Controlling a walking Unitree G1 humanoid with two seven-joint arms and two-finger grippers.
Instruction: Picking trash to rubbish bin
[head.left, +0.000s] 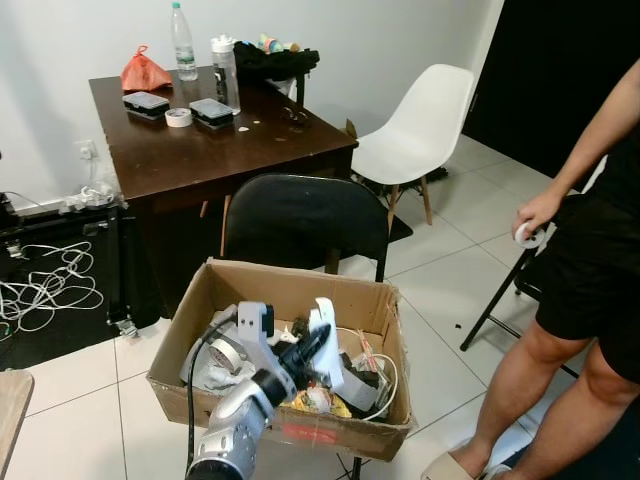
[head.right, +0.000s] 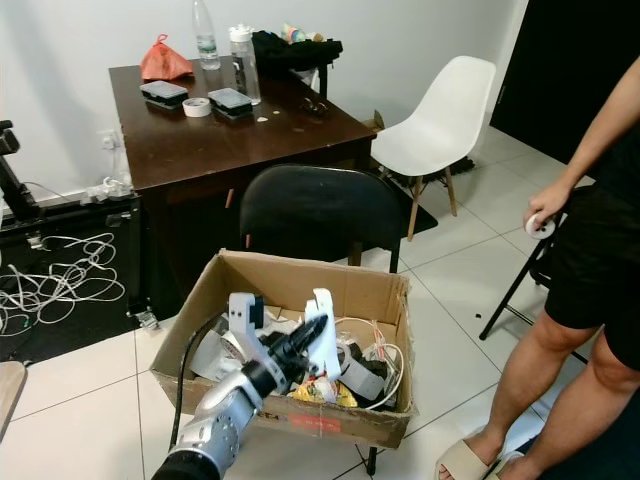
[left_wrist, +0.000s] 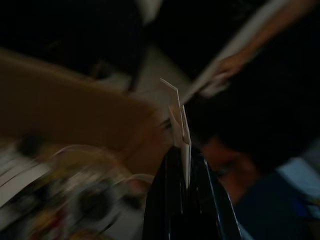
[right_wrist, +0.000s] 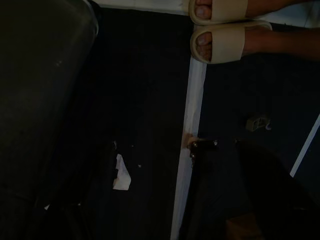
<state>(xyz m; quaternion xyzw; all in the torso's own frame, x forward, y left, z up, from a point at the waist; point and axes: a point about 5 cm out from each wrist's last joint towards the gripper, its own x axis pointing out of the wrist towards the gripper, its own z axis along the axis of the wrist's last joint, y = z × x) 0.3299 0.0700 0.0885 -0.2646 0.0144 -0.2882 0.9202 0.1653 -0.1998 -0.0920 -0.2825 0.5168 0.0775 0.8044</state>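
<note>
Paper scrap (head.left: 322, 322), a flat white strip, is pinched between the two black fingers of the left gripper (head.left: 316, 340), which is closed on its lower end. The strip stands nearly upright, its long axis pointing up and away past the fingertips; the left wrist view shows the same thing, with the white strip (left_wrist: 181, 130) sticking out beyond the closed fingers (left_wrist: 167, 200).

The relation that matters is gripper to cardboard box (head.left: 270, 283), which serves here as the rubbish bin. The gripper hangs over the open top of the box, inside the line of its walls and a little toward the right half, above a jumble of wires, wrappers and other rubbish (head.left: 318, 400). So the drop point lies straight below the scrap; no sideways reach seems needed, only an opening of the fingers, perhaps with a slight dip first so the light strip does not flutter out over the near rim.

The left arm is plainly the one at work. The right gripper (right_wrist: 150, 195) hangs idle near the dark floor, its fingers spread apart, with another small white scrap (right_wrist: 120, 176) lying on the floor between them. A person (head.left: 585, 260) stands to the right, well apart from the box.
</note>
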